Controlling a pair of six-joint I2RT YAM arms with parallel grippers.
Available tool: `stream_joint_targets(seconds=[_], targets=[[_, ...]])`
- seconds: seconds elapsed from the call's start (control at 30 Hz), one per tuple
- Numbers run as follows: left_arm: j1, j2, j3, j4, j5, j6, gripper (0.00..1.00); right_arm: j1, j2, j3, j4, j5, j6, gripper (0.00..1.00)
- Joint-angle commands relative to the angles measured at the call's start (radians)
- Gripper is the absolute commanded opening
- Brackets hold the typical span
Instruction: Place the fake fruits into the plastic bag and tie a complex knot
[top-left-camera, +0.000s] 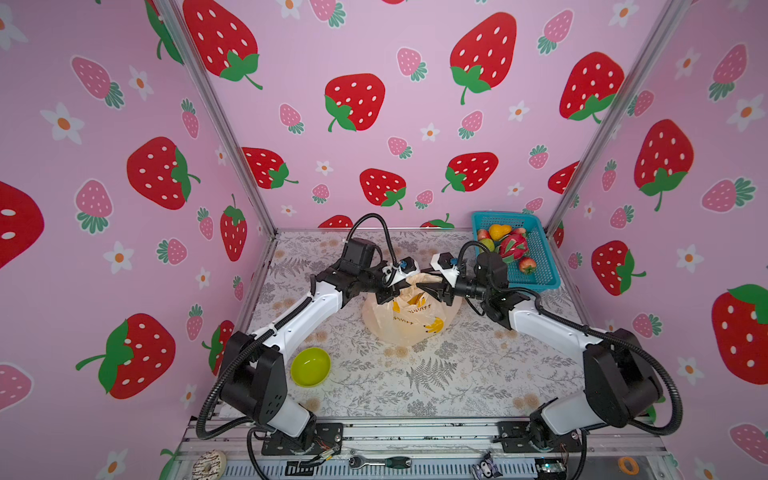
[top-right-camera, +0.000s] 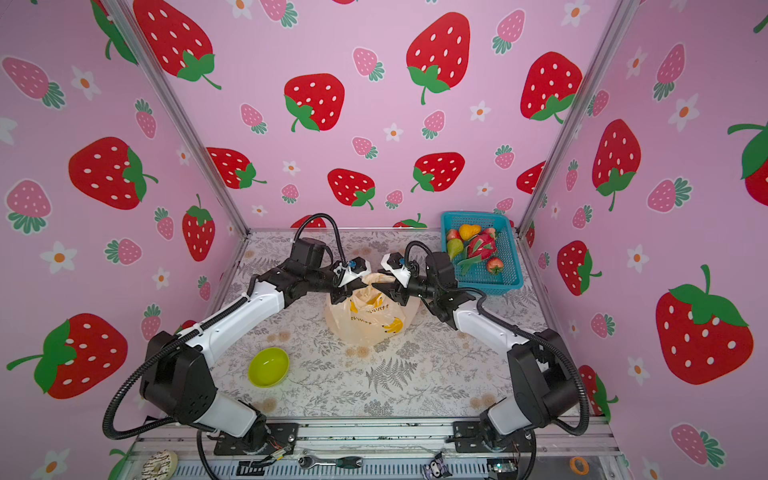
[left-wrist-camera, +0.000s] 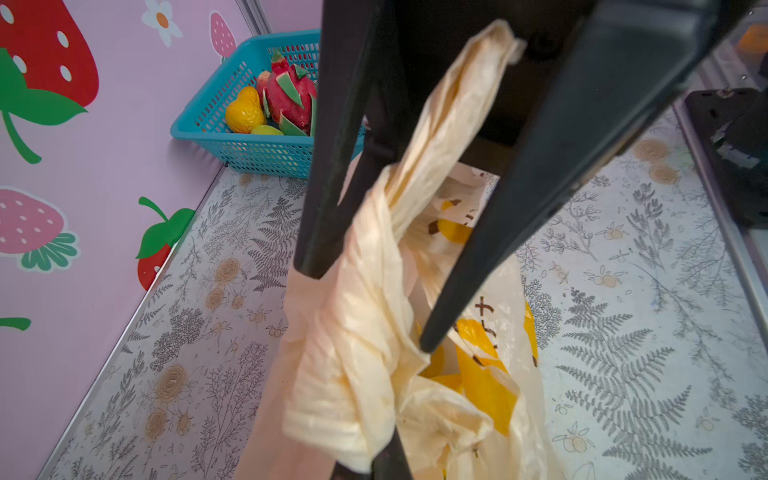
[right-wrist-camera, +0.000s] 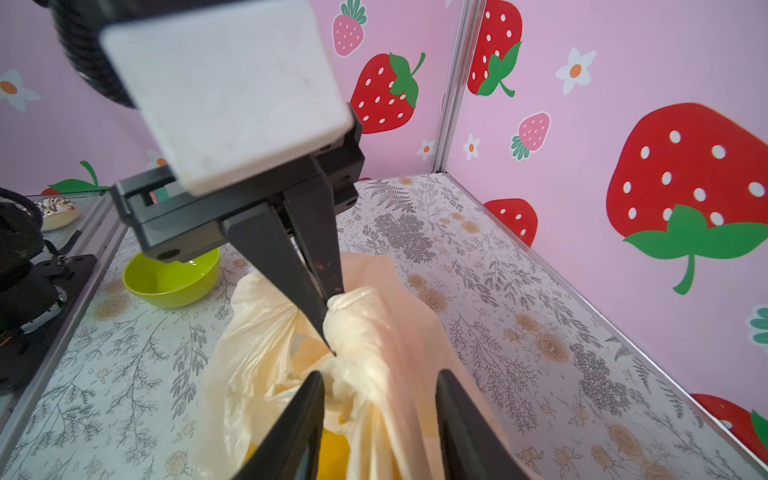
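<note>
peach plastic bag (top-left-camera: 409, 324) w/ l end effector (right-wrist-camera: 330, 328) clamped on handle (right-wrist-camera: 353, 307), r end effector (right-wrist-camera: 380, 376) half-open astride it, basket (top-left-camera: 505, 216) back-right.

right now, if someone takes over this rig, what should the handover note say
Left gripper: shut on a twisted handle of the bag.
Right gripper: open, fingers either side of the bag's gathered top, not pinching it.
The bag stands mid-table. Yellow shows inside; banana or print, cannot tell.
Basket, far right, holds the orange pear, green pear, dragon fruit and red apples.
Done: handles look wound round each other.
Left: finish the knot.
</note>
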Motion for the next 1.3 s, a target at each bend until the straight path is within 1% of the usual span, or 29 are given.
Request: stream_joint_targets(seconds=[0.0,0.1,0.23,0.37,0.5,0.57,0.7,0.77,0.9,0.97,1.03,1.07,1.1,1.2,1.27], targets=[[-0.010,-0.020,-0.005,0.023,-0.016,0.055,0.00,0.010,0.020,0.030,-0.044,-0.028,-0.065,0.51],[-0.016,-0.024,-0.012,0.019,-0.017,0.080,0.00,0.011,0.032,0.038,-0.050,-0.010,-0.076,0.51],[-0.019,-0.028,-0.023,0.019,-0.006,0.106,0.00,0.012,0.068,0.071,-0.068,-0.016,-0.087,0.51],[-0.018,-0.031,-0.022,0.014,-0.005,0.110,0.00,0.011,0.093,0.086,-0.070,-0.011,-0.095,0.43],[-0.018,-0.032,-0.023,0.012,-0.007,0.111,0.00,0.013,0.105,0.090,-0.081,-0.011,-0.103,0.40],[-0.018,-0.033,-0.024,0.012,-0.014,0.111,0.00,0.012,0.106,0.090,-0.086,-0.008,-0.105,0.36],[-0.019,-0.032,-0.021,0.017,-0.044,0.101,0.00,0.013,0.107,0.090,-0.106,-0.005,-0.116,0.29],[-0.019,-0.034,-0.020,0.016,-0.062,0.100,0.00,0.012,0.103,0.086,-0.114,-0.004,-0.119,0.29],[-0.019,-0.042,-0.030,0.006,-0.076,0.132,0.00,0.011,0.071,0.064,-0.118,0.022,-0.134,0.43],[-0.019,-0.050,-0.043,0.009,-0.079,0.158,0.00,0.007,0.054,0.056,-0.121,0.034,-0.143,0.48],[-0.019,-0.053,-0.048,0.011,-0.073,0.182,0.00,0.001,0.046,0.059,-0.133,0.026,-0.151,0.53],[-0.019,-0.053,-0.050,0.011,-0.071,0.189,0.00,0.000,0.048,0.066,-0.148,0.023,-0.162,0.59],[-0.021,-0.055,-0.053,0.014,-0.064,0.202,0.00,-0.002,0.052,0.077,-0.169,0.022,-0.172,0.61],[-0.022,-0.056,-0.059,0.020,-0.054,0.237,0.00,-0.003,0.069,0.108,-0.228,0.017,-0.223,0.65],[-0.022,-0.056,-0.060,0.020,-0.049,0.254,0.00,-0.003,0.081,0.127,-0.259,0.003,-0.258,0.65]])
